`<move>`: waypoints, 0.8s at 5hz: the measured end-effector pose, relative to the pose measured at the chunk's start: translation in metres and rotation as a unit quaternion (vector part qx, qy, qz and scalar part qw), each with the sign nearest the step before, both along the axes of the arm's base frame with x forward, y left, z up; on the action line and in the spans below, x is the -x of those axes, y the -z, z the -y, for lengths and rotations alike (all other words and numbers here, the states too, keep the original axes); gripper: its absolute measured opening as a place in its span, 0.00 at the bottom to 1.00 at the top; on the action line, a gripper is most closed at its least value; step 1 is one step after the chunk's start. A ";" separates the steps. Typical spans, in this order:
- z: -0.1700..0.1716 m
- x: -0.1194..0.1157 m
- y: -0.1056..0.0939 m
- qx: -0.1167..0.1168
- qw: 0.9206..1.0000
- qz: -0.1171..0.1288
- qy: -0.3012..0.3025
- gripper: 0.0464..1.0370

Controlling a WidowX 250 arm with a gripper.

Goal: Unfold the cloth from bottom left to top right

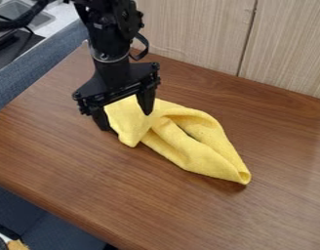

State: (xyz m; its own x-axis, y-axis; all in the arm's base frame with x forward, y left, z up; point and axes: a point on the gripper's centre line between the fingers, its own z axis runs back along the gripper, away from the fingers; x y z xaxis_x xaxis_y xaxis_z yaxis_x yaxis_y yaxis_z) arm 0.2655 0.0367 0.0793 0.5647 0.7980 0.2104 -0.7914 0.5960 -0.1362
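Note:
The black gripper (125, 115) hangs over the upper left end of the yellow cloth (195, 146). Its two fingers stand wide apart, one at the cloth's left edge and the other over its upper part, with some of the cloth showing between them. Bunched and folded over itself, the cloth stretches from beneath the gripper down to a narrow rounded end at the lower right. A flap hangs to a corner just below the gripper. Whether the fingertips touch the cloth is hard to tell.
The brown wooden table (78, 161) lies under the cloth, its front edge running along the lower left. Pale wood panels (195, 34) stand behind it. At the upper left are a grey-blue padded edge (42, 63) and a black object on a light grey surface.

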 end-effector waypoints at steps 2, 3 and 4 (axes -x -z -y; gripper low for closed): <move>-0.008 0.004 0.019 0.003 1.000 -0.018 -0.008 0.96; -0.011 0.004 0.034 0.003 1.000 -0.023 -0.003 0.96; -0.016 0.003 0.046 0.003 1.000 -0.027 -0.002 0.96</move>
State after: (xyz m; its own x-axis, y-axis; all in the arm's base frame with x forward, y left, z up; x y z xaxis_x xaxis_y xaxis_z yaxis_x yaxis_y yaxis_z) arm 0.2621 0.0525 0.0333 0.5726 0.8009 0.1750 -0.7996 0.5927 -0.0962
